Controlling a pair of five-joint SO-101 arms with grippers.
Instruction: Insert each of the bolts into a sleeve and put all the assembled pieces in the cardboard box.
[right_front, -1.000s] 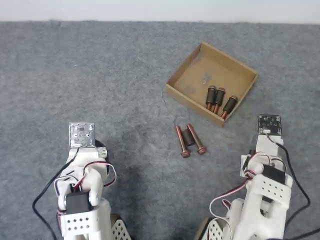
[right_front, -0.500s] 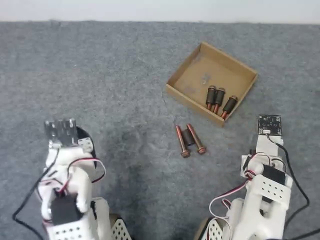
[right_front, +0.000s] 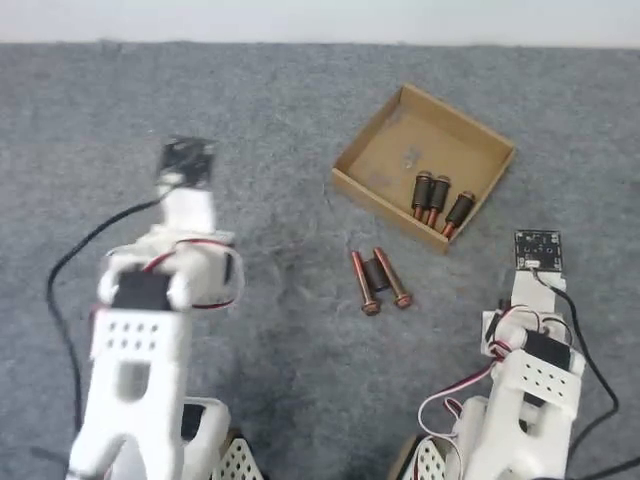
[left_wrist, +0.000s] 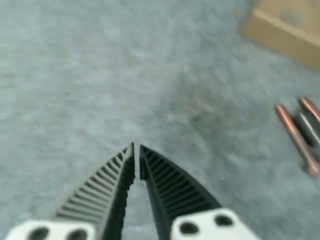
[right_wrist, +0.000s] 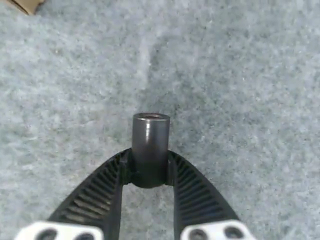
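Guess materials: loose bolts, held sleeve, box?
Bolts: copper-toned metal, maybe plated, slight sheen. Sleeve: dark and smooth with a bright streak, metal or hard plastic, can't tell. Box: matte brown cardboard, raw edges.

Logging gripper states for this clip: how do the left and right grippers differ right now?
The left gripper is shut on nothing, tips together above bare carpet; the right gripper is shut on a dark sleeve. In the high view the left arm stretches farther out over the carpet, while the right arm sits folded near its base. Both grippers are black with ribbed inner faces.
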